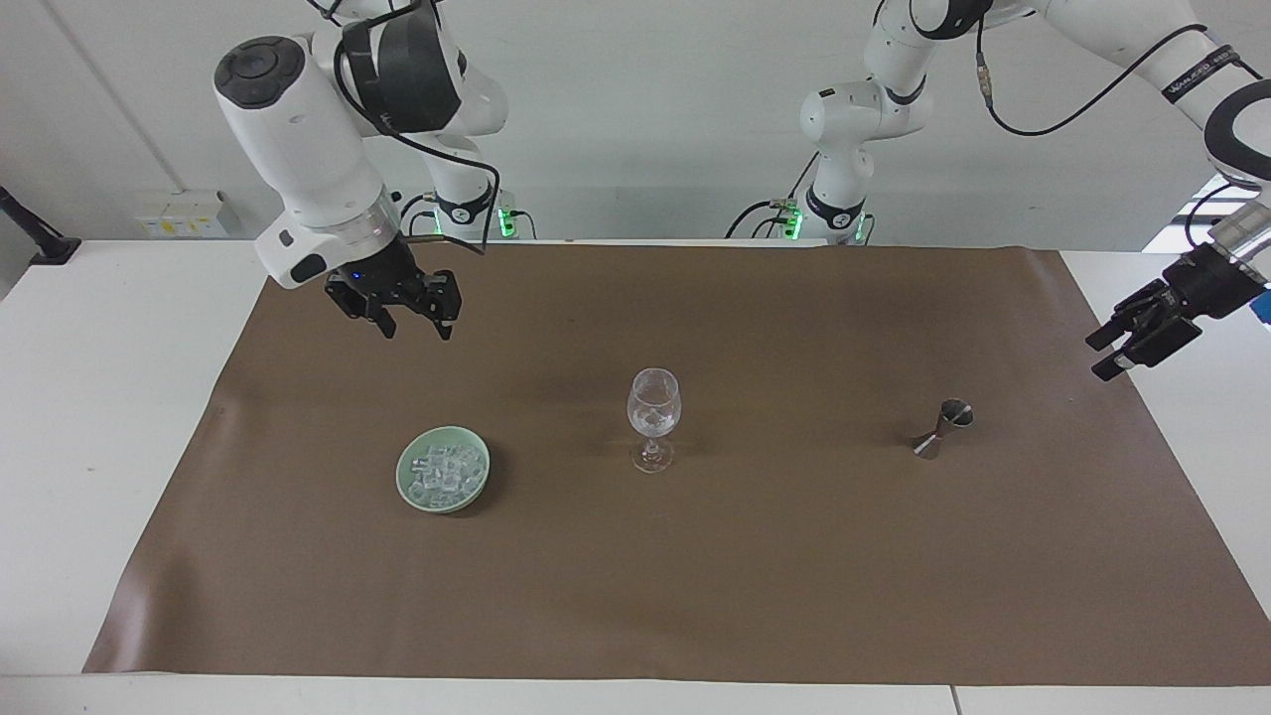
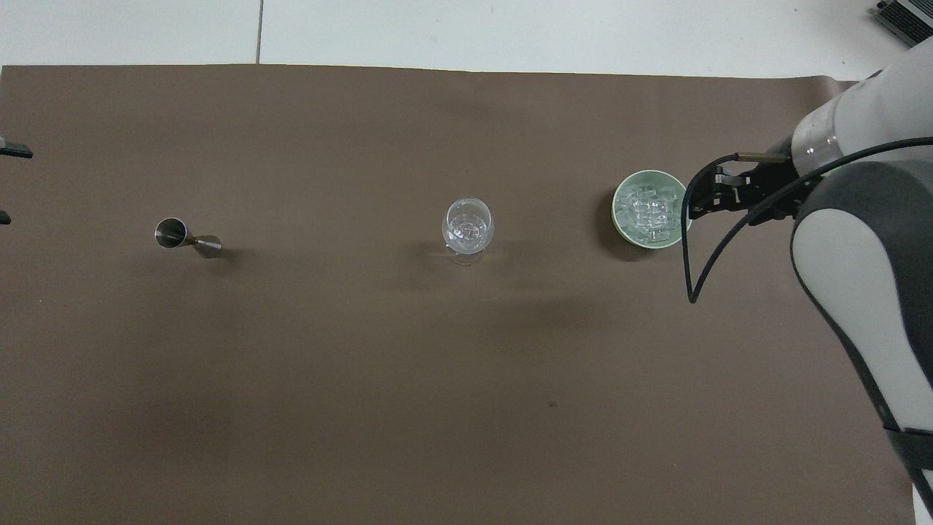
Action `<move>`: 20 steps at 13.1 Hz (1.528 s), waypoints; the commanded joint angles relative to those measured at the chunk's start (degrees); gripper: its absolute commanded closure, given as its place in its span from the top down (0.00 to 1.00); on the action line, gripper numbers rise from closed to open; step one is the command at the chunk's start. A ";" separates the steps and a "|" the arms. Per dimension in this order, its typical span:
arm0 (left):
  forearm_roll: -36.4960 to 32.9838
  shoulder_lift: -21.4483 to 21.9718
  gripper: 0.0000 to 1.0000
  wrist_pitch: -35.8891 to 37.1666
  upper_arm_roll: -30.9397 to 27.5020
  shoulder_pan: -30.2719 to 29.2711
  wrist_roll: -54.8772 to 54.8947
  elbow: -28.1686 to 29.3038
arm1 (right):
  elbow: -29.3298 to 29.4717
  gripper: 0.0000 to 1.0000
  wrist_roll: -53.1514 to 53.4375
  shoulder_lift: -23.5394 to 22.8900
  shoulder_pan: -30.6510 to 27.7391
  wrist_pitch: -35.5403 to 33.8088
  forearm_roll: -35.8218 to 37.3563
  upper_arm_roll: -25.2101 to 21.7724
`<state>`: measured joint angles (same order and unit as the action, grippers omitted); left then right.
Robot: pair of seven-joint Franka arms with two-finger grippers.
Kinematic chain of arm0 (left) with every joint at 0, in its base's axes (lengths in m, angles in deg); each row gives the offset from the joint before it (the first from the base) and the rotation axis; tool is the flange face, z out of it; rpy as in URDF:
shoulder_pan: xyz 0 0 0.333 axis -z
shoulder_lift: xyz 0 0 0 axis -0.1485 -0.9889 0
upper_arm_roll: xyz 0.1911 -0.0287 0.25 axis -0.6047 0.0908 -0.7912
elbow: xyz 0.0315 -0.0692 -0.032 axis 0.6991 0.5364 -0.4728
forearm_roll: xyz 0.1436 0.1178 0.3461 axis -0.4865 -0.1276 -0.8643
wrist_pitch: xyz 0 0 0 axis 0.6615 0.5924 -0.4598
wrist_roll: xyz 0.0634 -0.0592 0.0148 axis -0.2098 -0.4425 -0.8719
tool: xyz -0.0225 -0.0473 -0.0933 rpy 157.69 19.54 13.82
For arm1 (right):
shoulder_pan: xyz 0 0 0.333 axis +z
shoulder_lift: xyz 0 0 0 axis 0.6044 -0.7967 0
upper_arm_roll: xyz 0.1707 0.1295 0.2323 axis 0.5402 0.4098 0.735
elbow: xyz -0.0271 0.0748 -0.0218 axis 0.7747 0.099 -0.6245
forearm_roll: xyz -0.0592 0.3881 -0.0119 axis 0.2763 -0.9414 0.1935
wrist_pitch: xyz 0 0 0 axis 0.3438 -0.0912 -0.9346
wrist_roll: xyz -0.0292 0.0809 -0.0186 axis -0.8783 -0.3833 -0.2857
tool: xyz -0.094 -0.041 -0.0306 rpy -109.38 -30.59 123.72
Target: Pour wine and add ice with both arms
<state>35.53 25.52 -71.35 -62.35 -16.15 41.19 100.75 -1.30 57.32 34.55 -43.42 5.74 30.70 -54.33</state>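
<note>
A clear wine glass (image 1: 653, 417) (image 2: 467, 226) stands mid-mat with a few ice cubes in its bowl. The ice (image 1: 444, 469) (image 2: 650, 208) is heaped in a pale green bowl (image 1: 407, 484) (image 2: 618, 216) toward the right arm's end. My right gripper (image 1: 417, 324) (image 2: 708, 200) is raised over the mat close to that bowl, open and empty. A steel jigger (image 1: 943, 427) (image 2: 178, 235) stands toward the left arm's end. My left gripper (image 1: 1120, 350) (image 2: 6, 184) hangs open and empty over the mat's edge there. No wine shows.
A brown mat (image 1: 695, 576) (image 2: 364, 379) covers most of the white table (image 1: 99, 397). The right arm's black cable (image 2: 689, 270) dangles beside the bowl. The arms' bases stand at the robots' edge of the table.
</note>
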 commanded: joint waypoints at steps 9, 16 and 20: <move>-18.91 9.62 1.00 1.77 9.95 2.51 10.83 -2.02 | -2.09 1.00 -16.42 7.88 -11.61 -7.93 0.65 0.17; -25.97 13.66 1.00 9.67 18.46 2.60 19.09 -1.68 | -1.91 1.00 -17.57 8.23 -11.08 -11.36 6.18 0.34; -27.80 14.63 1.00 14.60 19.44 5.42 18.75 -1.67 | -1.91 1.00 -17.57 8.23 -11.08 -11.45 5.76 0.43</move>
<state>10.12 39.11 -58.11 -42.86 -11.84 59.33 98.65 -1.79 41.30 41.42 -54.24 -5.36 36.16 -54.17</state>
